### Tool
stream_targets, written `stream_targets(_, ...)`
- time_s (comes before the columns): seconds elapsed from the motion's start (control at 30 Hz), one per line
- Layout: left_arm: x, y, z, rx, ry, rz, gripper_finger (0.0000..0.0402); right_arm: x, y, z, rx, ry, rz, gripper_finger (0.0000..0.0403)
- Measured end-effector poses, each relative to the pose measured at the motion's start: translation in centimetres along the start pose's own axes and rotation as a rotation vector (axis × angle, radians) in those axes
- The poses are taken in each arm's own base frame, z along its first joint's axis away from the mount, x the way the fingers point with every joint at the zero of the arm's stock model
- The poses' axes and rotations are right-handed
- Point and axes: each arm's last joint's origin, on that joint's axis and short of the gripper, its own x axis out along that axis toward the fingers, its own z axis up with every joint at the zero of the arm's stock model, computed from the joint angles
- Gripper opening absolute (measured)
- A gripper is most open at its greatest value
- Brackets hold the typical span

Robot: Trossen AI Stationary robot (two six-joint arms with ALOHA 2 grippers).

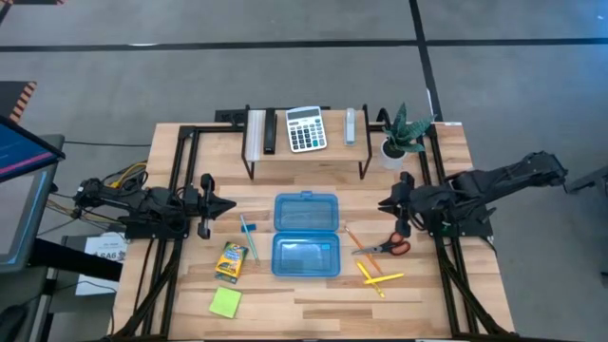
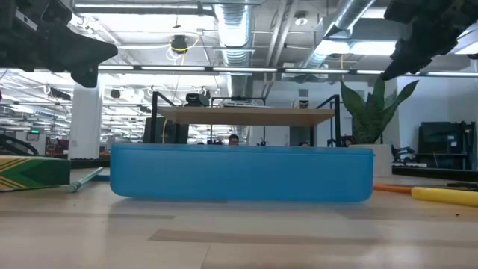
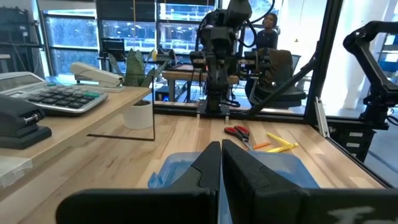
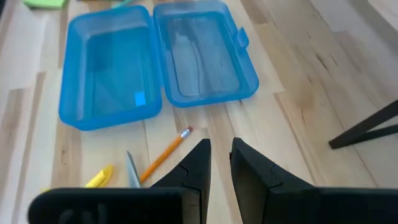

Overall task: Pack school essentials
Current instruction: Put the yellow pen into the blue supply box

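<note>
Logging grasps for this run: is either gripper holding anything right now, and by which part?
Nothing is held. The left gripper is shut on nothing; the right gripper hangs empty above the table.

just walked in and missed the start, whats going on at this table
Nothing is being handled yet. The blue case lies open and empty mid-table. To its left lie the teal pen, crayon box and sticky-note pad; to its right the scissors, an orange pencil and yellow markers. The left end effector hovers shut and empty left of the case. The right end effector hovers slightly parted and empty above the pencil and scissors.
</note>
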Motion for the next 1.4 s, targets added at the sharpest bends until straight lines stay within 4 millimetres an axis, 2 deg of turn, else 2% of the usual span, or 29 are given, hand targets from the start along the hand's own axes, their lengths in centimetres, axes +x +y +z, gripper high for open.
stream_targets(0.6, 0.0, 0.01, 0.03, -0.027, -0.005, 0.005, 0.0004, 0.28, 0.21, -0.05, -0.004, 0.029, 0.037, 0.0084)
stream_targets(0.9, 0.0, 0.01, 0.05, -0.027, -0.006, 0.006, 0.0004, -0.36, 0.37, 0.8, 0.003, 0.003, 0.056, 0.0084)
stream_targets(1.2, 0.0, 0.01, 0.05, -0.027, -0.006, 0.006, 0.0004, -0.38, 0.42, 0.75, 0.002, 0.017, 0.077, 0.0084)
stream_targets(1.4, 0.0, 0.01, 0.05, -0.027, -0.006, 0.006, 0.0004, -0.4, 0.58, 0.68, 0.083, 0.046, 0.13, 0.0084)
